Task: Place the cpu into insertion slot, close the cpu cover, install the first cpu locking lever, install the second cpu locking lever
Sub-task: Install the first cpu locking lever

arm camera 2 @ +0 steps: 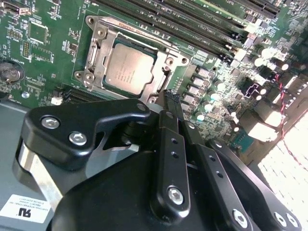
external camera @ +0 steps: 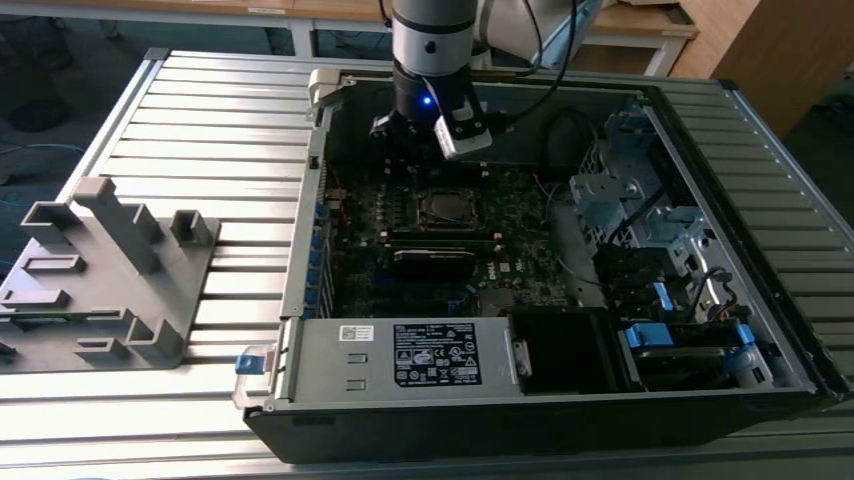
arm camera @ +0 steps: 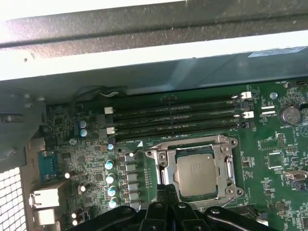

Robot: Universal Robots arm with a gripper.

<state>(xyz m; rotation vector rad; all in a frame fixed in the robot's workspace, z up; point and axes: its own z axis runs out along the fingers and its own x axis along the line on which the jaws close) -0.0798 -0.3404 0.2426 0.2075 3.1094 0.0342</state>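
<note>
Gripper (arm camera 2: 166, 97) clenched shut, holding nothing; just beyond its fingertips the cpu (arm camera 2: 129, 71) sits framed by the lowered cpu cover (arm camera 2: 139, 39).

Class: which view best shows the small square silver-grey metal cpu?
The second wrist view: the small square silver-grey cpu sits close and whole. The first wrist view shows the cpu whole but farther; the exterior view, far smaller.
</note>
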